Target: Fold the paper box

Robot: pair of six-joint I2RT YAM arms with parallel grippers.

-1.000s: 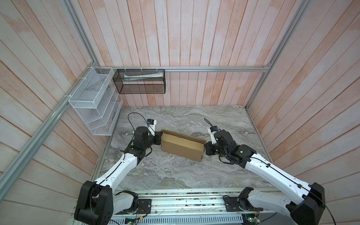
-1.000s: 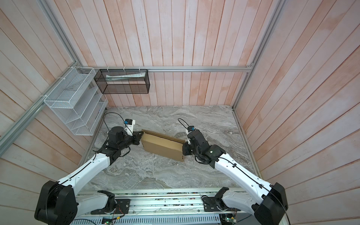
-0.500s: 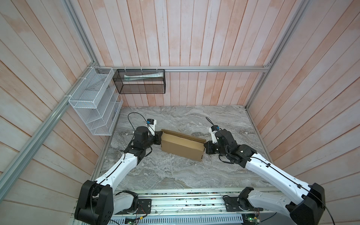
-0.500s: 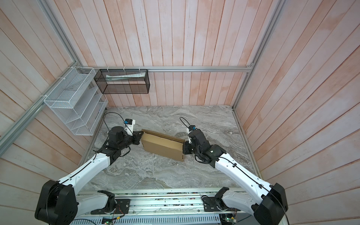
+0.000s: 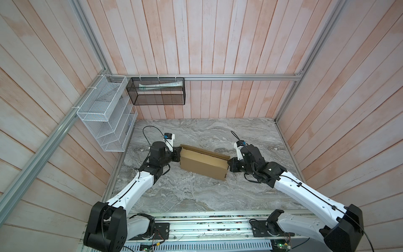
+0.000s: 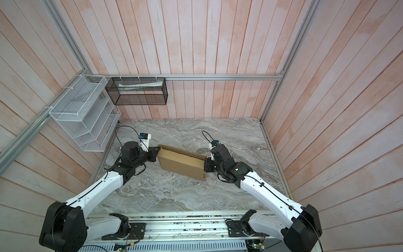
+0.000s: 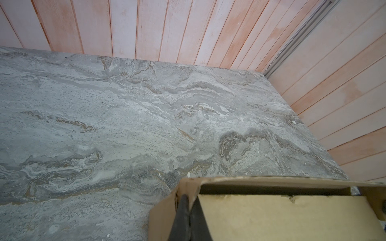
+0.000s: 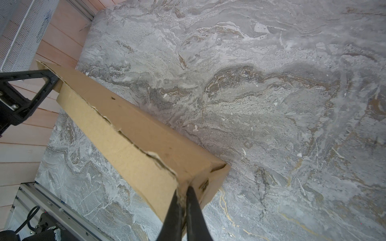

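- At the middle of the bench [image 5: 196, 196], slantwise between both arms: the paper box [image 5: 202, 162], folded up into a long box, its lid not fully shut.
- Clamped at its left end wall by the left pincer [image 7: 189, 200], closed tight on the cardboard.
- Pinched at its right end edge by the right pincer [image 8: 183, 191], likewise closed.
- Raised off the stone, not resting on it.

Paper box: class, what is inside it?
The paper box shows only a dark slit along one edge in the left wrist view, with nothing visible within. Cardboard covers the rest.
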